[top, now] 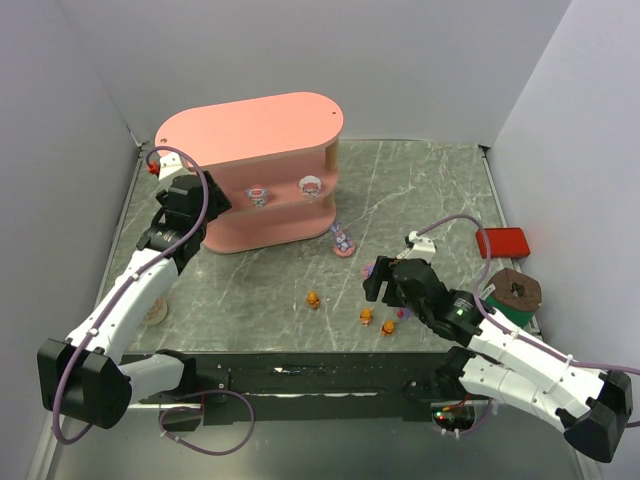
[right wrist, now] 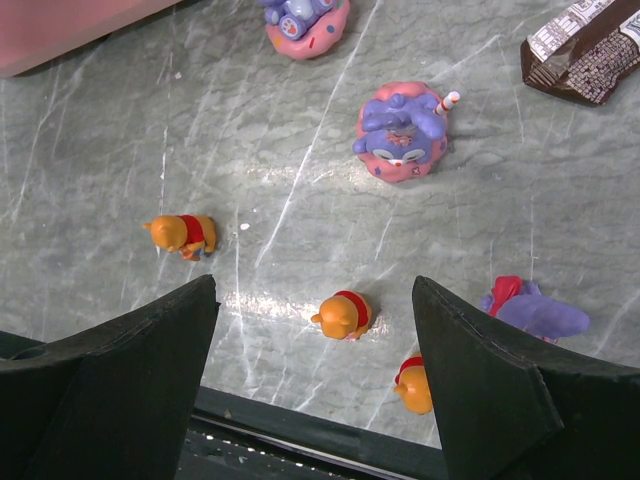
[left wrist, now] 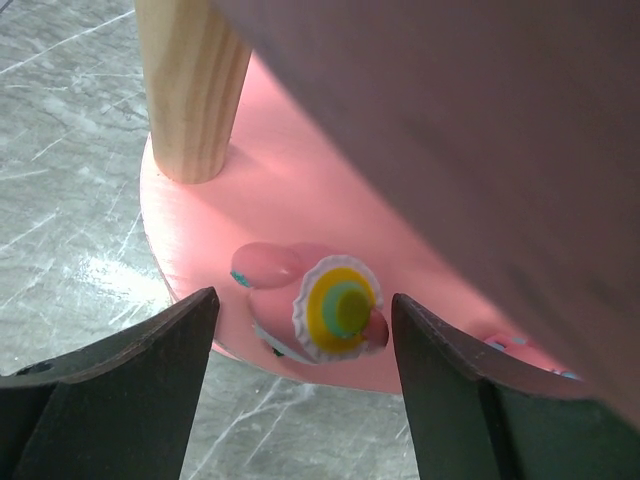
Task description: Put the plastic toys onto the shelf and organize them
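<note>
Left pincer point(left wrist: 302, 300): we find a wooden post point(left wrist: 190, 90) beside it, shelf tier point(left wrist: 480, 150) overhead, pink-white toy point(left wrist: 335, 312) between its fingers. Right pincer point(right wrist: 314, 281): bare counter point(right wrist: 100, 130) shows in gaps between bears point(right wrist: 342, 313) and purple toys point(right wrist: 400, 135) scattered below.

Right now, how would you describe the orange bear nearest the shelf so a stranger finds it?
Start at the pink shelf and come toward the near edge of the marbled table. The orange bear in a red shirt is alone, left of the right gripper; the other two bears sit close together further right.
</note>
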`<state>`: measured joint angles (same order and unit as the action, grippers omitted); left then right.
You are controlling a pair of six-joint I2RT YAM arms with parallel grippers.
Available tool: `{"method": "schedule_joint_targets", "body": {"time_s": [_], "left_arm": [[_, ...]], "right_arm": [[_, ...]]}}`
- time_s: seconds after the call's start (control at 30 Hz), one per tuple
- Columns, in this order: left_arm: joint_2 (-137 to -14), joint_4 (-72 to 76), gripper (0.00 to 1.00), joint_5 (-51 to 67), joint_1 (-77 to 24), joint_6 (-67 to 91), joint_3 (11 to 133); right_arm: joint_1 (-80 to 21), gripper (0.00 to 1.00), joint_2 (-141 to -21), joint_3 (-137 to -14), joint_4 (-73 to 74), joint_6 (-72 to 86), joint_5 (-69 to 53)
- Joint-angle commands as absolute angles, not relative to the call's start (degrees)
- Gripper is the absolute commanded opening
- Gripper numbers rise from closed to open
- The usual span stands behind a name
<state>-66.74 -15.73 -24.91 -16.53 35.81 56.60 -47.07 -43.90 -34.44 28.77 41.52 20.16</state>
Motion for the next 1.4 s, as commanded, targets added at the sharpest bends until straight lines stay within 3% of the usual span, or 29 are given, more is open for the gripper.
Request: {"method": "schedule_joint_targets", "body": {"time_s": [0.0,0.63,0.87,0.97,1.1,1.37], "left_arm": [[-67.8,-16.1,0.77,-20.0,-17.0,36.1,58.8],[-57.1,-20.2,0.88,-15.5,-17.1,35.8,57.4],[-49.8,-23.4,0.95,-13.3,-17.0,34.7,56.0],[-46.7,-25.0,0.99,-12.1,-17.0,33.2,55.7],[-43.0,-27.4,0.96,-11.7,-17.0,30.9,55.3],[-37.6,-29.7,0.96,-13.7,-16.9,30.1,52.6]], "right_arm": [[-46.8,0.85,-43.0,-34.5,28.5,42.2,21.6],[-46.7,0.92,-44.4,-35.4,27.5,40.7,20.3],[-46.8,0.93,-47.5,-35.4,21.5,31.7,14.7],[-46.9,0.93,-50.2,-35.2,15.9,26.3,9.2],[-49.1,0.93,-54.9,-35.6,9.9,22.5,6.3],[-60.1,0.92,-71.9,-44.9,12.0,31.0,20.1]]}}
